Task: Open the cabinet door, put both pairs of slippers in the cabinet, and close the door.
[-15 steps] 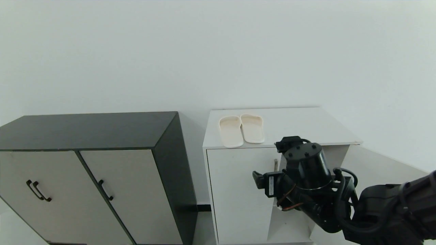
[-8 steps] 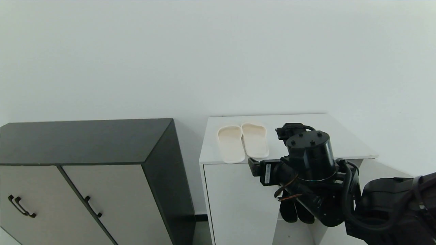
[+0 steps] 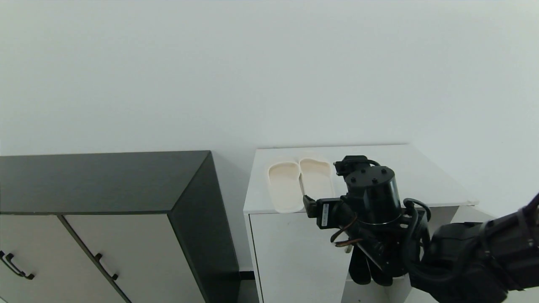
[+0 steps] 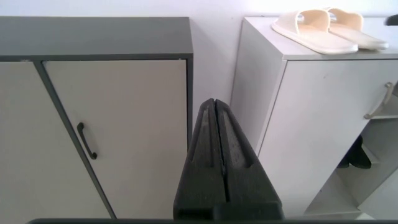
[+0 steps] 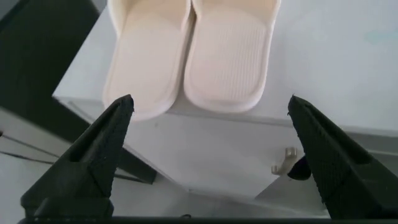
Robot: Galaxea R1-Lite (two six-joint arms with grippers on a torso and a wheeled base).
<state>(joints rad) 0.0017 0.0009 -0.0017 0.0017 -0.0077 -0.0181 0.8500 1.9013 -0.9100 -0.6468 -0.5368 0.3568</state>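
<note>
The cream slippers lie side by side on top of the white cabinet, touching along their inner edges; they sit on the left half of the top, their near ends reaching the front edge. The cabinet's door is shut, with its metal handle at the free edge; beside that edge the inside is exposed, and a dark pair of slippers rests on a shelf in there. The right gripper hangs above and in front of the cream pair; its fingers are spread wide with nothing between them, and they touch neither slipper; in the head view its arm crosses in front of the right half of the white cabinet. The left gripper is lower down, facing the gap between the two cabinets; its fingers are pressed flat together and hold nothing. Just beside the white cabinet, on its left, stands a dark cabinet with pale doors and black handles; those doors are closed. A plain white wall rises behind both.
</note>
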